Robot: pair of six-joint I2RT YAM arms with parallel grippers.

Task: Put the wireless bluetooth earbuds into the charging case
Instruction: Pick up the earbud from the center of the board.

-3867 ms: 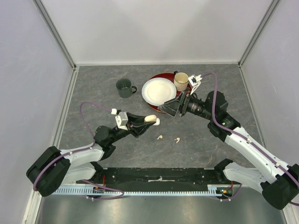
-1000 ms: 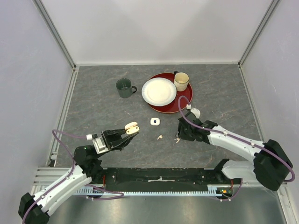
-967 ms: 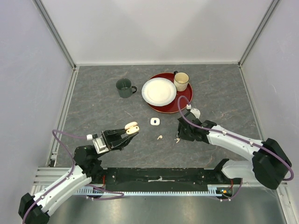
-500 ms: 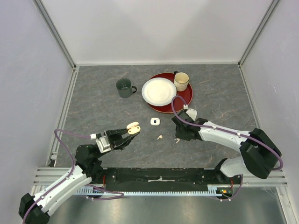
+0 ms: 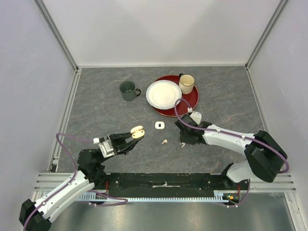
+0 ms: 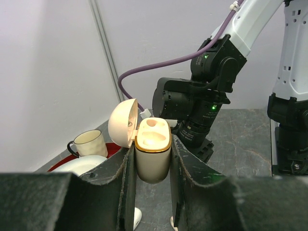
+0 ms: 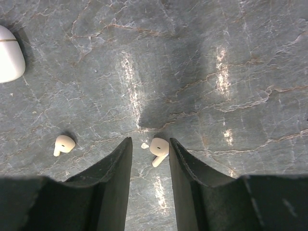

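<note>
My left gripper (image 5: 131,137) is shut on a pale peach charging case (image 5: 137,131) held above the table, its lid swung open. In the left wrist view the case (image 6: 152,154) stands upright between my fingers, with an empty gold-rimmed cavity. My right gripper (image 5: 182,140) is low over the table at the centre, jaws open. One peach earbud (image 7: 158,148) lies on the table between them, against the right finger (image 7: 180,159), with a gap to the left finger. A second earbud (image 7: 62,143) lies to the left, outside the jaws, and it also shows from above (image 5: 164,141).
A small closed white case (image 5: 160,125) lies on the table just beyond the earbuds. Behind it, a red tray (image 5: 185,107) carries a white plate (image 5: 163,94) and a cream mug (image 5: 186,83). A dark green mug (image 5: 128,90) stands at the back left.
My right gripper's jaws have narrowed around the earbud, and that arm has moved down toward the table. The left arm holds the case still.
</note>
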